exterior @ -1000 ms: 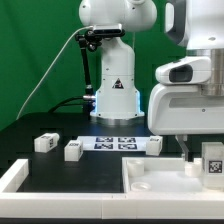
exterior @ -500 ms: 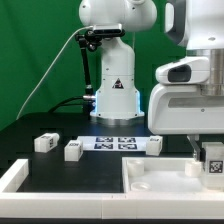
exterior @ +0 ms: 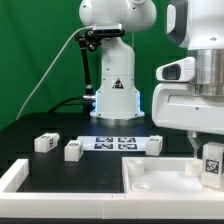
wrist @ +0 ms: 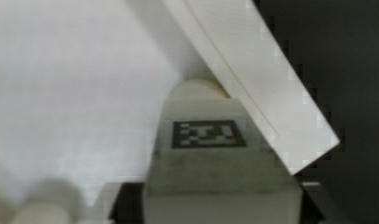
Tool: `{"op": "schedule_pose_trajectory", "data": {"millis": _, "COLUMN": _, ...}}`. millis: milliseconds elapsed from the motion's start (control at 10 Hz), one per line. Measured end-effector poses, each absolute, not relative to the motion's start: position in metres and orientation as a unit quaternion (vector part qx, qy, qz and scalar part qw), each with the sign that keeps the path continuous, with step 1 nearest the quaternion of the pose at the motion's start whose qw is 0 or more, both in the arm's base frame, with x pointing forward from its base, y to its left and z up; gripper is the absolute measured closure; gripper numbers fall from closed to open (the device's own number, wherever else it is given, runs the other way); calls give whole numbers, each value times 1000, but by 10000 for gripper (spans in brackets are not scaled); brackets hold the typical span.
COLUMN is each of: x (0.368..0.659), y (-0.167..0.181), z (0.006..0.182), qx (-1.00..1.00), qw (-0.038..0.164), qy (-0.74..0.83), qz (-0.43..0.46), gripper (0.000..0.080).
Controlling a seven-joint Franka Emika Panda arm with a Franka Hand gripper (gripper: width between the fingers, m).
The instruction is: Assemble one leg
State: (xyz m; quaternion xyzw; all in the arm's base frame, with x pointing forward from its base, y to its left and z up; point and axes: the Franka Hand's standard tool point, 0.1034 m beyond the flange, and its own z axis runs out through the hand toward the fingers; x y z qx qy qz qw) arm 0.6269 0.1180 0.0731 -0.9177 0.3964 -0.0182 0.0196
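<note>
My gripper [exterior: 209, 148] is at the exterior view's right, shut on a leg [exterior: 212, 162], a small white block whose black-and-white tag faces the camera. It holds the leg upright over the near right corner of the large white panel [exterior: 160, 180]. In the wrist view the leg [wrist: 212, 150] sits between my dark fingers [wrist: 129, 200], its tip near the panel's raised edge [wrist: 257, 70]. Whether the leg touches the panel I cannot tell. Three more legs lie on the black table: two at the left [exterior: 45, 143] [exterior: 73, 150] and one by the middle [exterior: 153, 146].
The marker board [exterior: 115, 142] lies flat behind the loose legs, in front of the robot's base [exterior: 115, 95]. A white frame edge [exterior: 12, 180] runs along the table's front left. A green backdrop stands behind.
The gripper with the leg has turned in place. The loose legs and the panel have not moved.
</note>
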Motion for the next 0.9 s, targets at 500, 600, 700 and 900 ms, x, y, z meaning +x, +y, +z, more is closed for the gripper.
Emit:
{"op": "schedule_pose_trajectory", "data": {"millis": 500, "x": 626, "y": 116, "z": 72, "qx": -730, "qw": 19, "qy": 683, "qz": -8, "gripper": 508}}
{"op": "schedule_pose_trajectory", "data": {"millis": 600, "x": 626, "y": 114, "z": 72, "qx": -696, "qw": 22, "qy": 718, "qz": -2, "gripper": 508}}
{"op": "schedule_pose_trajectory", "data": {"millis": 700, "x": 626, "y": 111, "z": 72, "qx": -682, "qw": 26, "qy": 731, "qz": 4, "gripper": 508}}
{"op": "schedule_pose_trajectory", "data": {"millis": 900, "x": 625, "y": 114, "z": 72, "qx": -651, "qw": 29, "qy": 759, "qz": 8, "gripper": 508}}
